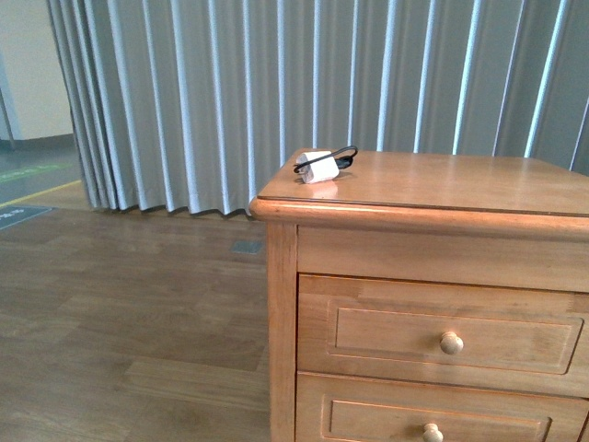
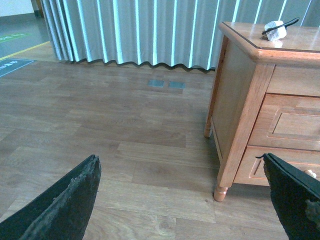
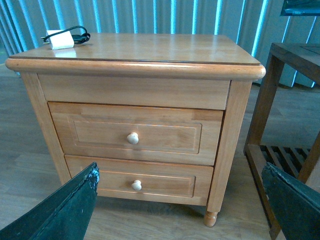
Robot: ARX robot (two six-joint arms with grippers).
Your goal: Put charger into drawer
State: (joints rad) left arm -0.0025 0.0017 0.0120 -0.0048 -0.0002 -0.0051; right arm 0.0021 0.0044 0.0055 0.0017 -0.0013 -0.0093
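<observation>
Charger (image 1: pixel 317 167) lies atop nightstand (image 1: pixel 460 189); drawer (image 1: pixel 386 333) closed.

The charger (image 1: pixel 317 168), a small white block with a thin black cable looped beside it, lies on top of the nightstand (image 1: pixel 460 189), near its front left corner. The drawer (image 1: pixel 396 333), the upper of the nightstand's two, is honey-coloured wood with a recessed panel and one round pale knob (image 1: pixel 451 343). It is pushed fully shut.
</observation>
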